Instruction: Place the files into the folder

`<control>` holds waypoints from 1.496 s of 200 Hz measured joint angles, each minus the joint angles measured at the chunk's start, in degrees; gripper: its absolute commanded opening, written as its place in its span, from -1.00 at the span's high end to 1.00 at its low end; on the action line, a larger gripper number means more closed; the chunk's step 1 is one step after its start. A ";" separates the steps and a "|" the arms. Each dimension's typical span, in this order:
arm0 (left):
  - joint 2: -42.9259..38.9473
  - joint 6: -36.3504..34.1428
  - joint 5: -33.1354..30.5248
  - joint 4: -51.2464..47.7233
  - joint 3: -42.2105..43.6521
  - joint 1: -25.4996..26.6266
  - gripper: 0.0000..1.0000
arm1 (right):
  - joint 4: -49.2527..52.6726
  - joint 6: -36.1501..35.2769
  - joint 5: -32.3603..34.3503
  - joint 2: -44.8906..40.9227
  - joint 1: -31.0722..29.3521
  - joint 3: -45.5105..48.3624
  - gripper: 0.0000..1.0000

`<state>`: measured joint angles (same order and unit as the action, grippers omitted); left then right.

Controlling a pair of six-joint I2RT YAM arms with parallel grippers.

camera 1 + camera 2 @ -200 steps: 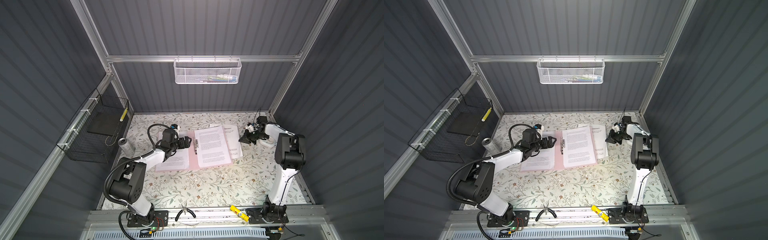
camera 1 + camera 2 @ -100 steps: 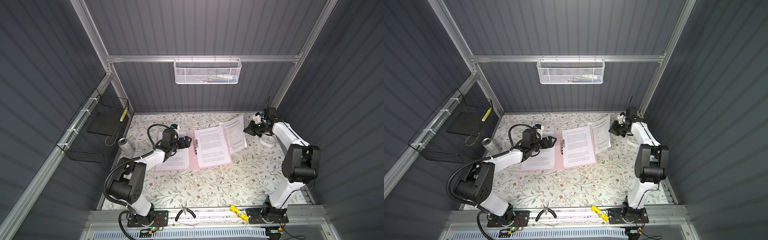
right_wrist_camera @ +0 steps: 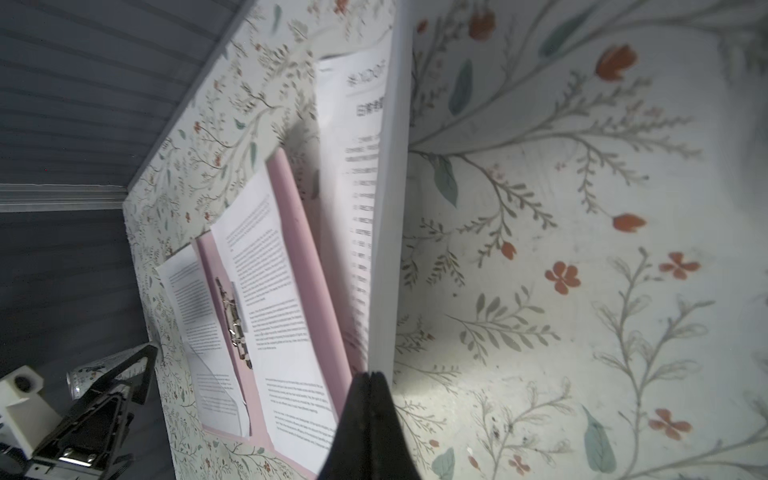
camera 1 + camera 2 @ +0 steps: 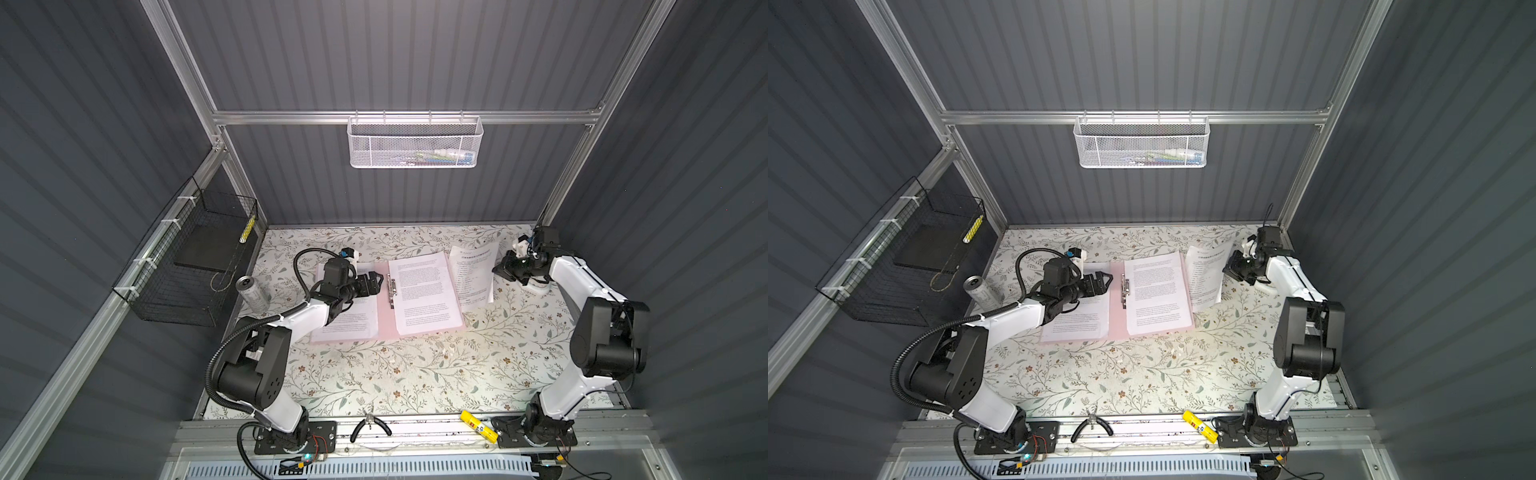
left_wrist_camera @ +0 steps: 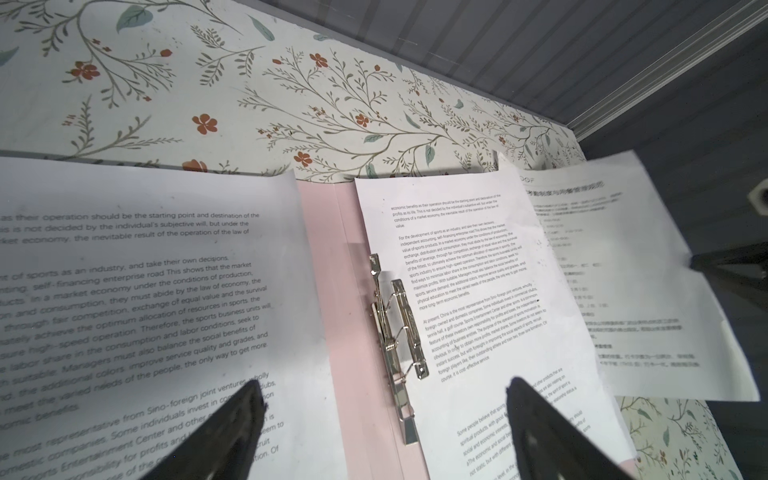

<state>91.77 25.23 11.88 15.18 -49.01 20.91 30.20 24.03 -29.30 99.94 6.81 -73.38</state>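
- The folder (image 4: 385, 320) is laid open on the floral table (image 4: 415, 374). One sheet (image 4: 424, 291) is spread on its right half, and another sheet (image 4: 353, 324) on its left half is partly covered by the left arm.
- A headed sheet (image 4: 473, 274) is held tilted just right of the folder, its outer edge pinched in the closed jaws of the right gripper (image 4: 498, 270).
- The left gripper (image 4: 376, 282) is held over the folder's left half beside the clip strip (image 4: 391, 286), jaws wide apart and empty.
- A can (image 4: 252, 293) is seen left of the folder; bare table is left in front of it.
- The pinching fingertips (image 3: 357, 399) are shown closely only in the right wrist view.

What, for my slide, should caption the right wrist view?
Right gripper shut on a lifted sheet beside the open folder.
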 measured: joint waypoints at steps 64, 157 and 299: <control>0.15 0.11 0.22 0.76 0.00 0.00 -0.83 | 0.70 0.63 1.55 -6.34 -0.37 -4.55 1.00; 0.11 0.48 -0.04 1.64 1.68 0.00 -0.83 | 5.49 0.90 3.80 -7.17 -13.92 -25.77 1.00; 0.81 0.68 0.22 0.96 -0.26 0.98 -0.84 | 8.41 -0.66 11.21 -3.19 5.49 -6.73 -0.60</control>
<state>92.58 25.91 12.10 16.14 -49.28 21.89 38.61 23.38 -18.09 96.75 12.29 -80.12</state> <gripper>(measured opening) 0.917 0.760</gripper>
